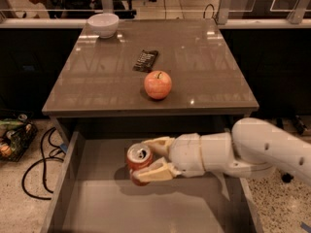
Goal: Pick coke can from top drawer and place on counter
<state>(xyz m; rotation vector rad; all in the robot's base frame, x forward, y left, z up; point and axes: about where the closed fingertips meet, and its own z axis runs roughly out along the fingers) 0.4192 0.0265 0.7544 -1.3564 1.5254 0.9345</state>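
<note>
The claw reaches in from the right and pinches the coke can between its two fingers, inside the top drawer just on the near side of the front edge of the counter. Bare drawer floor lies open to its left, as far as the left wall, and nearer than it. Beyond it on the counter sit an apple, a dark bar and, at the far left corner, a white bowl.

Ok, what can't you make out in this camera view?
Camera view:
- Lettering on the small red soda can: hidden by the cream tool gripping it inside the shallow grey drawer.
- Drawer's front: cut off by the bottom edge.
- Flat dark packet on the glossy grey-brown counter: label too small.
</note>
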